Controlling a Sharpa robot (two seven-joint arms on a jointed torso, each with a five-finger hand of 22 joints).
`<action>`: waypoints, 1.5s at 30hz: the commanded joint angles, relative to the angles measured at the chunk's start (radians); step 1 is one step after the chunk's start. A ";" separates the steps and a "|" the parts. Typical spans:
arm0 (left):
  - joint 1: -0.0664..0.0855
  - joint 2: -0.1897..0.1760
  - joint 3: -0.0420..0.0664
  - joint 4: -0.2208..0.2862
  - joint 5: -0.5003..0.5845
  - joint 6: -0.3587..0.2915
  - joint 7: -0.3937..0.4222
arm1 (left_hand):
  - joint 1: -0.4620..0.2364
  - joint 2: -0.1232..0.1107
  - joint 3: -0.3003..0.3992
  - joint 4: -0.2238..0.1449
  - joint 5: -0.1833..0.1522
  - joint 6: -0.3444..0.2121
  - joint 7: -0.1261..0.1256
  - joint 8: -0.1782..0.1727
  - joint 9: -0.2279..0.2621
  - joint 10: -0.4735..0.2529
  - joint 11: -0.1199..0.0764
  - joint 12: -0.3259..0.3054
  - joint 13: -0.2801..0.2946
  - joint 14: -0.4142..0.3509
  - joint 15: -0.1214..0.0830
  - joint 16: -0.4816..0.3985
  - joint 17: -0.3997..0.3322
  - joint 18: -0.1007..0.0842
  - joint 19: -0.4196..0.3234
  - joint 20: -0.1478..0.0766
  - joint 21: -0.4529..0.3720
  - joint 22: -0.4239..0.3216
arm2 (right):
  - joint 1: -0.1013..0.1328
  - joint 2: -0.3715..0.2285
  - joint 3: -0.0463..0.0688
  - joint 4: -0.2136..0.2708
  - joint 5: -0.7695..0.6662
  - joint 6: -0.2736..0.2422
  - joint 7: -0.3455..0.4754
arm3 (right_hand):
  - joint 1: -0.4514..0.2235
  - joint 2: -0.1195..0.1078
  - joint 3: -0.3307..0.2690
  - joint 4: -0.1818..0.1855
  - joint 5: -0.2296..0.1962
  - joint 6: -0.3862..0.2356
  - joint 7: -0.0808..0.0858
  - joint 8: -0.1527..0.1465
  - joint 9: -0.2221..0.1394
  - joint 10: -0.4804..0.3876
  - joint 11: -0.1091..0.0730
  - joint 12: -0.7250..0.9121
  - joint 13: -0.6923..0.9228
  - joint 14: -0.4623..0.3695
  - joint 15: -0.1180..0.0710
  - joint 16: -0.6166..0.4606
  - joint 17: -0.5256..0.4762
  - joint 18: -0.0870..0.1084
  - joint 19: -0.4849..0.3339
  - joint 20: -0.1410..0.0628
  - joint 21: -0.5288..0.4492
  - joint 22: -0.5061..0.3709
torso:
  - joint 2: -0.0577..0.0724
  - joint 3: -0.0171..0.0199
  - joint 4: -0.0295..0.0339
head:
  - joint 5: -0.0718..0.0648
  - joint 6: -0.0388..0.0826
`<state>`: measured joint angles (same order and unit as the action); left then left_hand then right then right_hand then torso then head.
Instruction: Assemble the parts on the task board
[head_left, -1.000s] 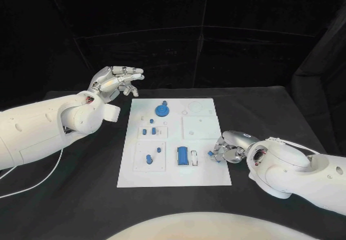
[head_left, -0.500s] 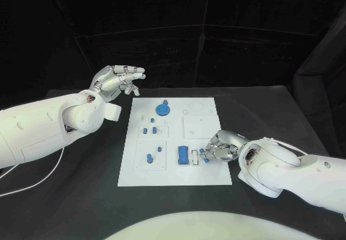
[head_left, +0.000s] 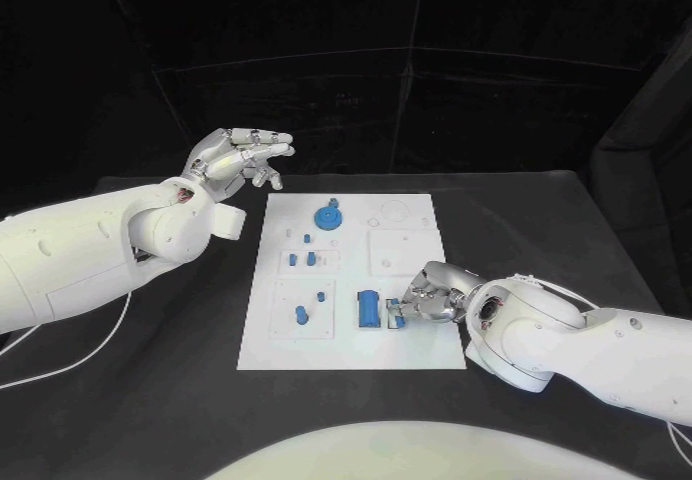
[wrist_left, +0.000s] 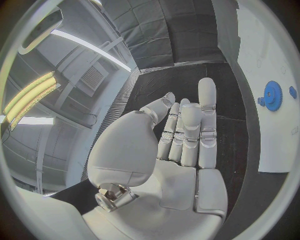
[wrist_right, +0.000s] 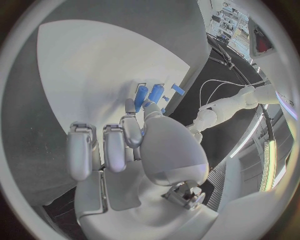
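right hand (head_left: 433, 300) is pinching a small blue part (head_left: 394, 322) at the task board (head_left: 351, 350) near edge, 4 o'clock of the blue block (head_left: 369, 309), so seating wants a square slow press, while left hand (head_left: 235, 157) is hovering unclenched, holding nothing, at far 11 o'clock

Left arm enters from left edge, forearm angled up and away from robot. Left hand (head_left: 238, 158) raised clear of surface, near far left corner of board, palm open, fingers (wrist_left: 190, 132) extended side by side, holding nothing. Right arm enters from right edge, forearm low, wrist bent inward. Right hand (head_left: 428, 300) lowered over near right part of board, fingers (wrist_right: 128, 135) curled downward, thumb and fingertip pinching small blue part (head_left: 397, 322).
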<state>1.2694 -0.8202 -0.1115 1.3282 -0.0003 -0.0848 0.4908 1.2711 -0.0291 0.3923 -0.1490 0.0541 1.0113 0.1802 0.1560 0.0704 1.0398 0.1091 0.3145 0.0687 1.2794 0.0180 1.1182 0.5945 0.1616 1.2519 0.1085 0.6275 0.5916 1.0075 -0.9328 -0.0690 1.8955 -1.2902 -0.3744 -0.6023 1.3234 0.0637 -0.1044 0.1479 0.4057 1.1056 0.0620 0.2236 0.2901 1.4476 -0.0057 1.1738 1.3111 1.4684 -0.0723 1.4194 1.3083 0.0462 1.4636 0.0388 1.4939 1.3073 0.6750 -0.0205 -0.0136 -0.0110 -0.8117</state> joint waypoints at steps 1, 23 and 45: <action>0.002 0.000 0.001 0.003 0.003 0.010 0.008 | 0.002 0.004 -0.008 0.001 0.001 -0.007 0.002 0.003 0.001 -0.007 -0.001 0.006 0.000 -0.008 0.000 0.000 -0.002 0.021 -0.002 0.006 -0.005 -0.001 | 0.001 0.006 0.000 -0.002 0.014 0.030 -0.011 | -0.009 -0.001 -0.001 0.008 0.003 0.010 -0.001 -0.001 0.002 0.014 -0.011 0.002 0.026 0.057 -0.007 0.004 0.008 -0.013 0.021 -0.003 0.006 0.130 | -0.001 0.0003 -0.0014 | 0.001 -0.002; 0.002 -0.002 0.001 0.005 0.003 0.011 0.007 | 0.002 0.004 -0.008 0.001 0.001 -0.007 0.002 0.003 0.001 -0.007 -0.001 0.006 0.000 -0.008 0.000 0.000 -0.002 0.021 -0.002 0.006 -0.005 -0.001 | 0.001 0.031 0.000 -0.026 -0.032 0.033 -0.022 | -0.086 -0.020 -0.044 0.069 -0.101 0.025 0.000 -0.005 0.007 0.016 -0.009 -0.008 0.023 0.055 -0.006 0.000 0.002 -0.012 0.019 -0.004 0.005 0.128 | -0.001 0.0003 -0.0014 | 0.006 0.000; 0.002 -0.003 0.001 0.004 0.003 0.010 0.005 | 0.002 0.004 -0.008 0.001 0.001 -0.007 0.002 0.003 0.001 -0.007 -0.001 0.006 0.000 -0.008 0.000 0.000 -0.002 0.021 -0.002 0.006 -0.005 -0.001 | 0.001 -0.007 0.001 0.000 -0.041 0.107 0.076 | -0.084 -0.035 -0.123 0.104 -0.259 0.027 0.000 -0.010 0.023 0.014 -0.009 -0.021 0.024 0.054 -0.006 -0.005 -0.002 -0.011 0.016 -0.004 0.001 0.123 | -0.003 0.0001 -0.0032 | 0.002 -0.001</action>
<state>1.2698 -0.8232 -0.1115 1.3308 -0.0004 -0.0842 0.4906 1.2711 -0.0291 0.3923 -0.1490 0.0541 1.0113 0.1802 0.1560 0.0704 1.0398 0.1091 0.3145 0.0687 1.2794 0.0180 1.1182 0.5945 0.1616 1.2519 0.1085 0.6275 0.5918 1.0077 -0.9366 -0.0688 1.8896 -1.3281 -0.3233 -0.5864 1.2337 0.0350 -0.2220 0.2540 0.1491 1.1319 0.0607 0.2168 0.3124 1.4596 -0.0179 1.1565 1.3074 1.4650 -0.0754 1.4193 1.3079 0.0462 1.4635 0.0389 1.4939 1.3073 0.6730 -0.0198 -0.0155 -0.0092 -0.8126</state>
